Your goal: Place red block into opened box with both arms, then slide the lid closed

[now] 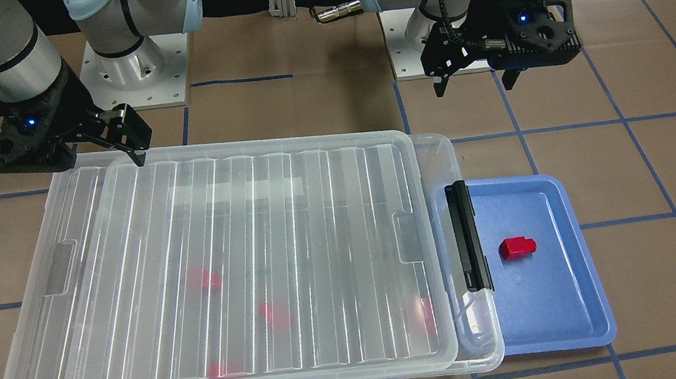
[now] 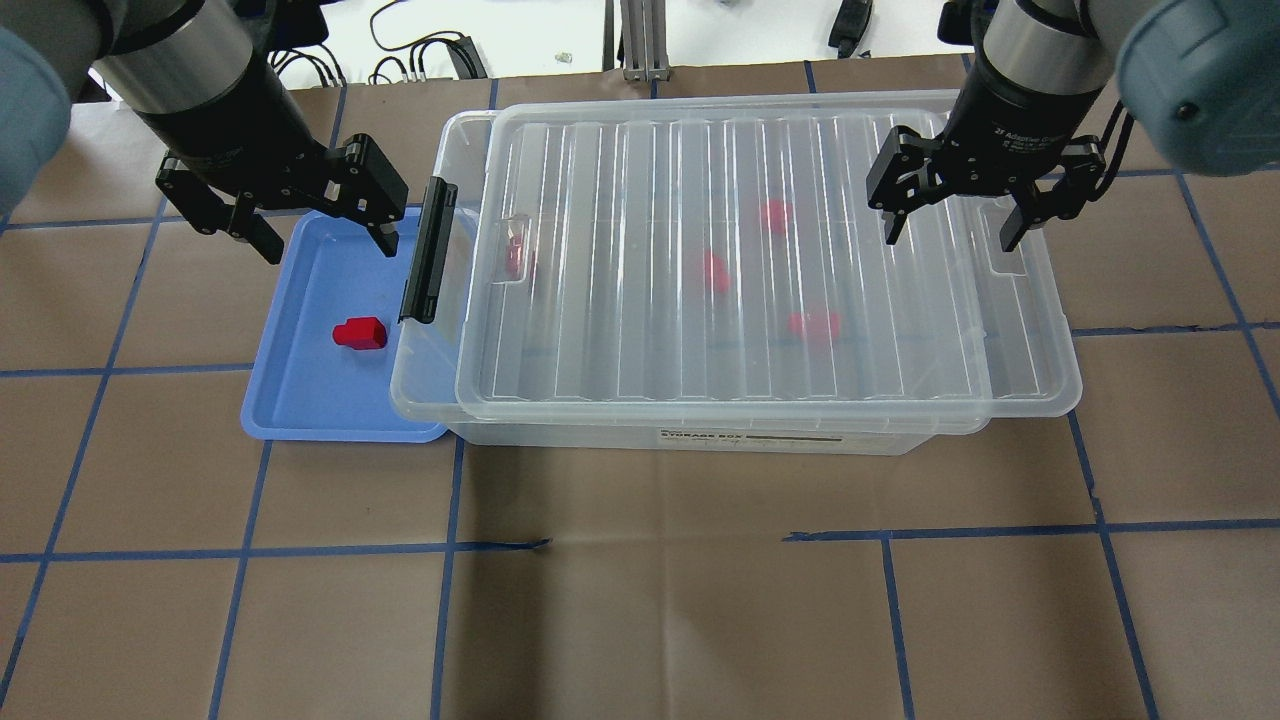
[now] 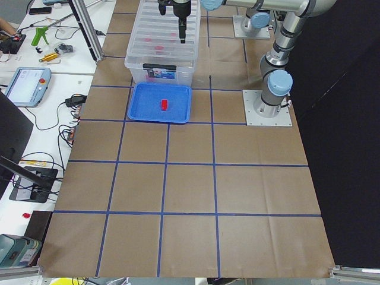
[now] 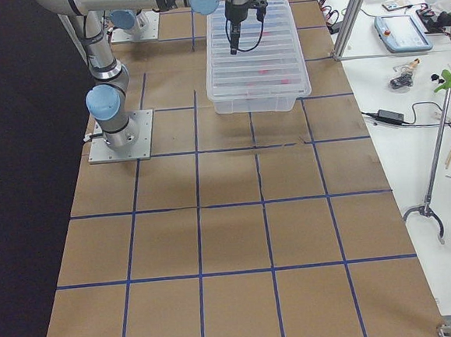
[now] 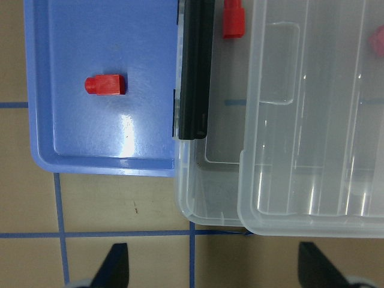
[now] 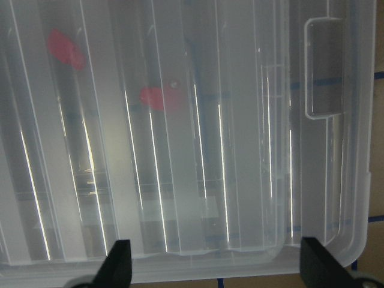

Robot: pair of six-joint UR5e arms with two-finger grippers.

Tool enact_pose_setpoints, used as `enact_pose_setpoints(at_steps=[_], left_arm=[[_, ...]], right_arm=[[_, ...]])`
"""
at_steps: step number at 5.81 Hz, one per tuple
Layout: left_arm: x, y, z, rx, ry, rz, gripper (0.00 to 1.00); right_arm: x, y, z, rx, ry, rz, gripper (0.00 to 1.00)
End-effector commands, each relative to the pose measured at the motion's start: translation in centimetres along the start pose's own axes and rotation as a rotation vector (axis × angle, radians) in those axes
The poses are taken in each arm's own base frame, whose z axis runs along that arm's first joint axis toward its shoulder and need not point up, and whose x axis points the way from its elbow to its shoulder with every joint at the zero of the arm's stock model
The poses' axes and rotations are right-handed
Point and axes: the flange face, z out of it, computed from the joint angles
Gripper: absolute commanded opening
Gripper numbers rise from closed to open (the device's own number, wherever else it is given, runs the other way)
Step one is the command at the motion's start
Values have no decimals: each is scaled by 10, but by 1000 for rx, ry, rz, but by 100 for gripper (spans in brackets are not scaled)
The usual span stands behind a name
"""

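Nearest lies bare table (image 2: pixel 640 600); behind it is the box (image 2: pixel 700 438), its lid (image 2: pixel 620 330) sitting shifted, so only a narrow gap is free at the latch (image 2: pixel 428 250) end. One red block (image 2: pixel 360 334) lies on the blue tray (image 2: pixel 300 400), not yet taken. Above the tray hangs the left claw (image 2: pixel 328 247), fingers apart; the right claw (image 2: pixel 950 240) hangs over the lid's other end, also apart. I judge that placing and closing both remain.

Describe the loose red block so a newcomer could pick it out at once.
Find the big clear box on the table; a blue tray sits beside its black-latched end. The red block lies alone in that tray, out in the open, whereas the other red blocks all lie inside the box.
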Motion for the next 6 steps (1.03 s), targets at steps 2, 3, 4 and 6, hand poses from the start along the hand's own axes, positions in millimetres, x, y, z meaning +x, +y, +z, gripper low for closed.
enact_pose_setpoints(at_steps=[2,3,4,6], left_arm=[[0,0,-1,1,-2,0,99],[0,0,-1,3,-2,0,99],[0,0,-1,3,-2,0,99],[0,0,0,0,-2,0,99]], right_arm=[[0,0,1,-1,2,0,100],[6,-3,2,-4,3,-6,100],[28,-11,7,-16,2,-26,100],[129,-36,62,-40,-20,9,100]])
